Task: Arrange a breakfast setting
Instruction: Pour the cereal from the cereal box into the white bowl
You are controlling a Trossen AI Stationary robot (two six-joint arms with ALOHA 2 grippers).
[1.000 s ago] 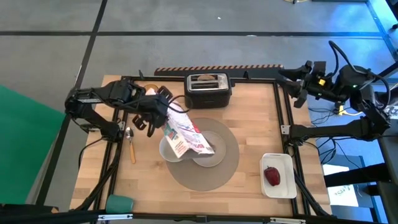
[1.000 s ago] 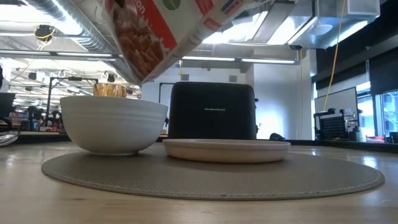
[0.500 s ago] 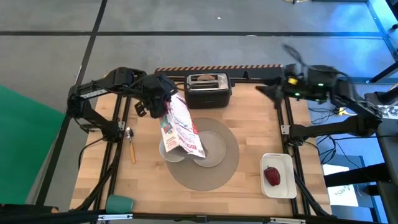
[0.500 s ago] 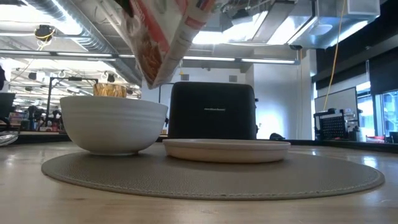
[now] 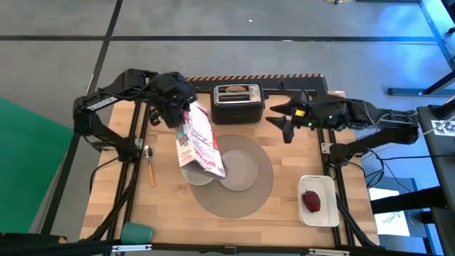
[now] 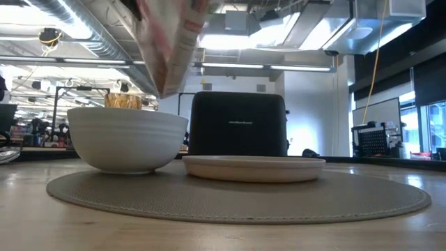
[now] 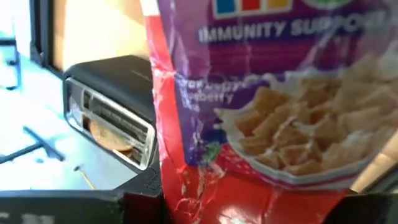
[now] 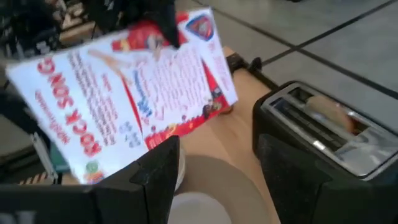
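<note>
Above the white ceramic bowl [image 5: 193, 173] on the round grey woven mat [image 5: 245, 199], the left gripper [image 5: 175, 108] is grasping a red-and-purple cereal bag [image 5: 201, 142]; pouring appears underway. Next: tilting further. The right gripper [image 5: 284, 117], fingers parted and empty, is hovering beside the black toaster [image 5: 238, 102].

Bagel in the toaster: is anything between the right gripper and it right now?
Nothing visible blocks it. The right gripper hangs open just right of the black toaster, with the bagel showing in the top slot. The cereal box in the left gripper is on the toaster's other side.
</note>
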